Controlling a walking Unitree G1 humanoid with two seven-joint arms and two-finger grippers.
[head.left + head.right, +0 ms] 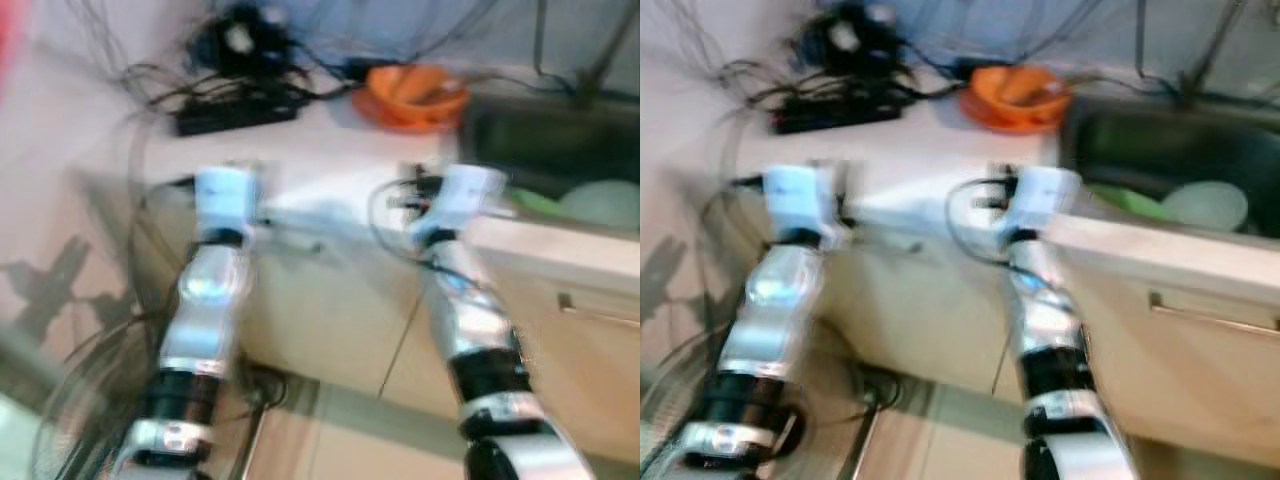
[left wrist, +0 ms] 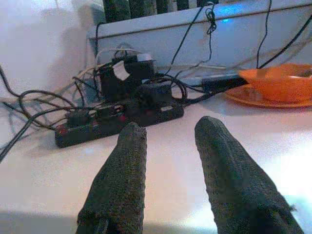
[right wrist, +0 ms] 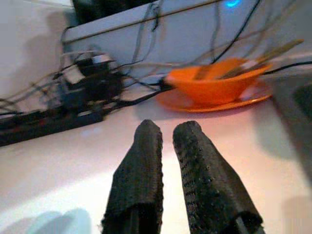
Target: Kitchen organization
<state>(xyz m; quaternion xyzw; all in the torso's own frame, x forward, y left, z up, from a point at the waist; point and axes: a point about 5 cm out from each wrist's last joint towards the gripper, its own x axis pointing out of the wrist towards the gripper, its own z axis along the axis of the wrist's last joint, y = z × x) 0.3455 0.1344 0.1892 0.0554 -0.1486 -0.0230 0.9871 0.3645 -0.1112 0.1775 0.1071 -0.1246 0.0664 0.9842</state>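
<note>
An orange bowl (image 1: 415, 90) sits on an orange plate (image 3: 195, 103) at the back of the white counter (image 1: 330, 150), beside the sink. Utensils (image 3: 263, 56) stick out of the bowl. Both silver arms reach over the counter's front edge, left wrist (image 1: 225, 195) and right wrist (image 1: 465, 195). My left gripper (image 2: 168, 129) hovers low over the counter, open with nothing between its fingers, facing a black power strip (image 2: 117, 124). My right gripper (image 3: 168, 127) is shut on nothing, pointing toward the orange bowl a short way ahead. The head views are blurred.
A dark sink (image 1: 540, 140) at the right holds a green dish (image 1: 1130, 200) and a pale dish (image 1: 1205, 205). Tangled cables and plugs (image 1: 240, 40) crowd the counter's back left. Below are cabinet fronts with a handle (image 1: 1210, 310). Loose cables lie on the floor (image 1: 70, 400).
</note>
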